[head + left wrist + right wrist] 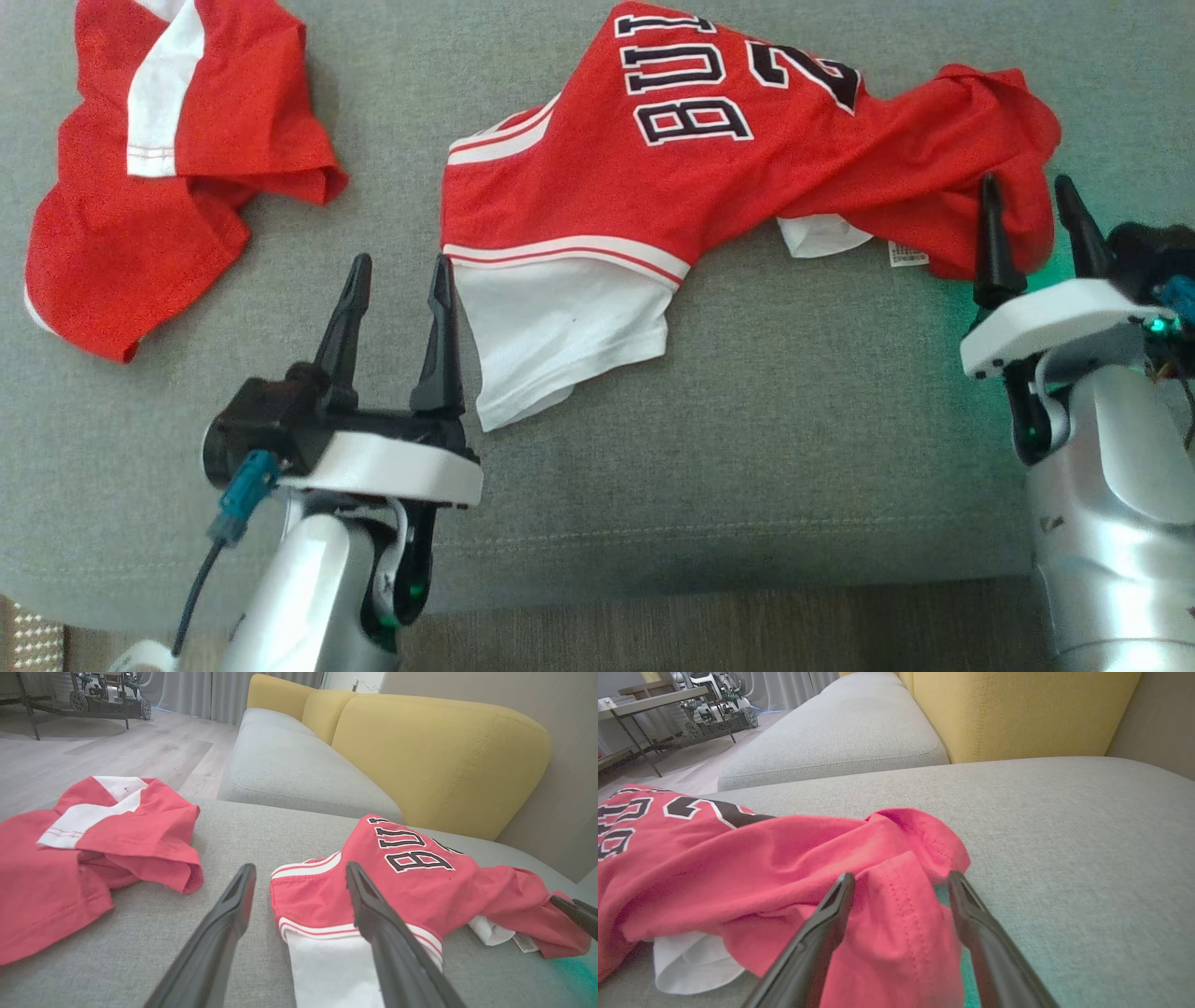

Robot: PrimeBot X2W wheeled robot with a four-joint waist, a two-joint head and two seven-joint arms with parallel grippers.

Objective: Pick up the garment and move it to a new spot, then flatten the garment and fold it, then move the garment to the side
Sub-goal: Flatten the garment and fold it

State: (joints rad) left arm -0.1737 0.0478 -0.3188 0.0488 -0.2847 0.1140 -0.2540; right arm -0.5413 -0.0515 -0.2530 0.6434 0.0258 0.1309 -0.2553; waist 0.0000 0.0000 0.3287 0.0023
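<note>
A: Where's the jersey?
B: On the sofa, white sleeve just beside the left hand, which gapes wide. Lettering cut off at top.
A: And the right hand?
B: Wide too, fingers astride the bunched red end; contact unclear.

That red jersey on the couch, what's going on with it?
A two-armed robot seems set to grab the crumpled jersey on the grey couch. Its left gripper is open at the white sleeve, its right gripper open around the bunched red end. Nothing is lifted yet. A second red garment lies apart, to the left.
</note>
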